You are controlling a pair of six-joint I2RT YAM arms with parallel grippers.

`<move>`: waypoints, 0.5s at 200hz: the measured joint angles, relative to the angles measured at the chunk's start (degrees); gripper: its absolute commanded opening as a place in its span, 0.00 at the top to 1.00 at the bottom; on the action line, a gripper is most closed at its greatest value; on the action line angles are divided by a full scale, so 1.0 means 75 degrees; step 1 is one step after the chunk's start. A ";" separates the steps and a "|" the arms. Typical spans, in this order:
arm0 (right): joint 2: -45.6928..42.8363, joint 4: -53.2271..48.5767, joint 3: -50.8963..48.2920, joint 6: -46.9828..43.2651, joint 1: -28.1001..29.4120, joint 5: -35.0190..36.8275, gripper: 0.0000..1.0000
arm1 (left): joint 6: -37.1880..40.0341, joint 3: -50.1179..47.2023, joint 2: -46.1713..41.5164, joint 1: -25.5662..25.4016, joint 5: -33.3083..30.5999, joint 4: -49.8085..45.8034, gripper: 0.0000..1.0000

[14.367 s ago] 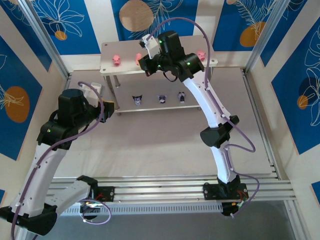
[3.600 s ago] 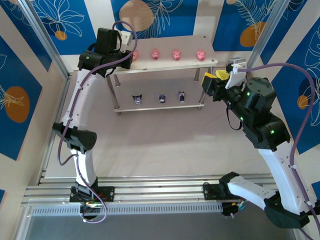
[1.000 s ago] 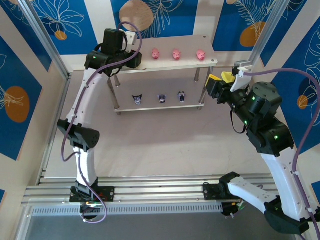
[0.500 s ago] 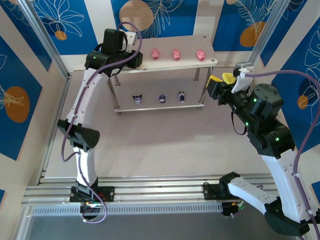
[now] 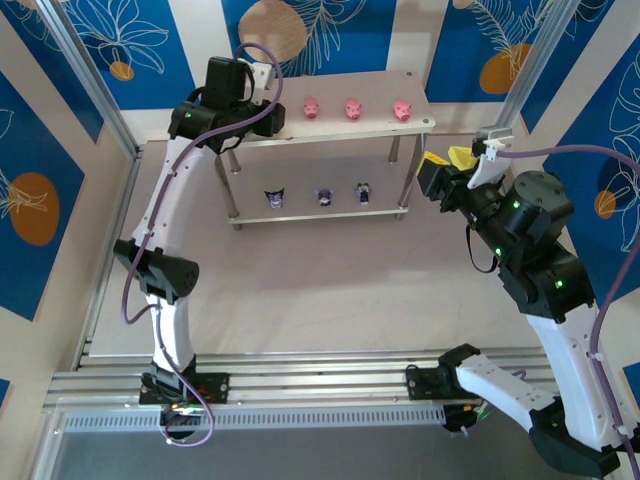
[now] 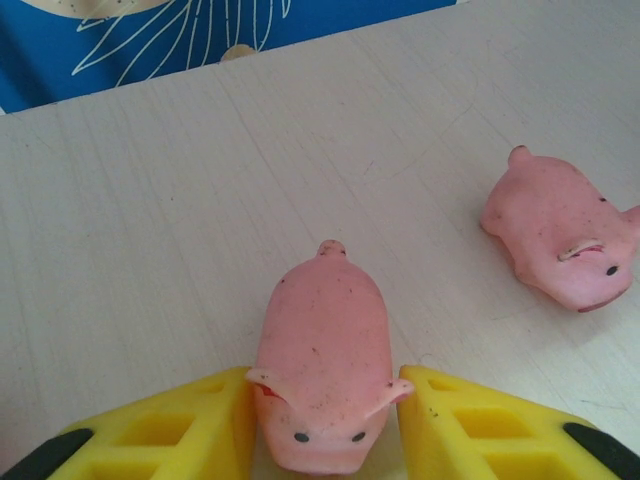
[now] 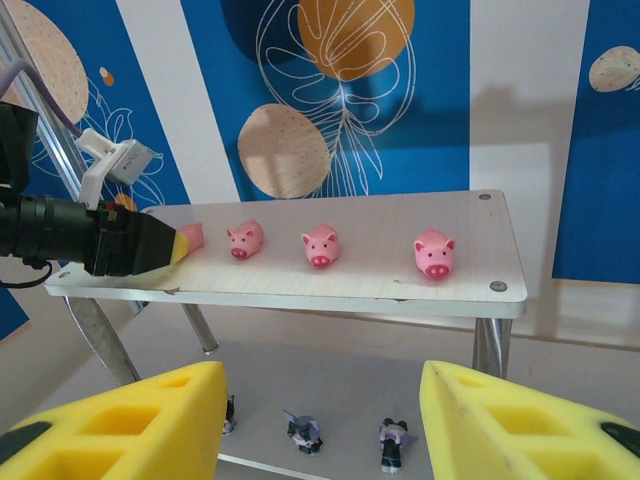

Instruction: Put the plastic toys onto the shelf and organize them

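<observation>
Pigs line the top board of the shelf (image 5: 380, 85): the leftmost pig (image 6: 322, 350) rests on the pale surface with the left gripper (image 6: 325, 385) closing around it, one yellow finger on each side of its head and its snout pointing back toward the wrist camera. Just to its right lies a second pig (image 6: 560, 235), apart from the fingers, and two more pigs (image 5: 352, 107) follow in a row toward the board's right end. On the lower board stand three dark figurines (image 5: 324, 197), side by side. Off the shelf's right end, the right gripper (image 7: 320, 380) hangs facing the shelf, its yellow fingers spread wide with nothing between them.
</observation>
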 measured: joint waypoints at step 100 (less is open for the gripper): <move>-0.0023 0.0000 0.0000 0.0050 -0.0099 -0.0006 0.45 | 0.0006 0.0000 0.0000 -0.0003 -0.0283 0.0061 0.75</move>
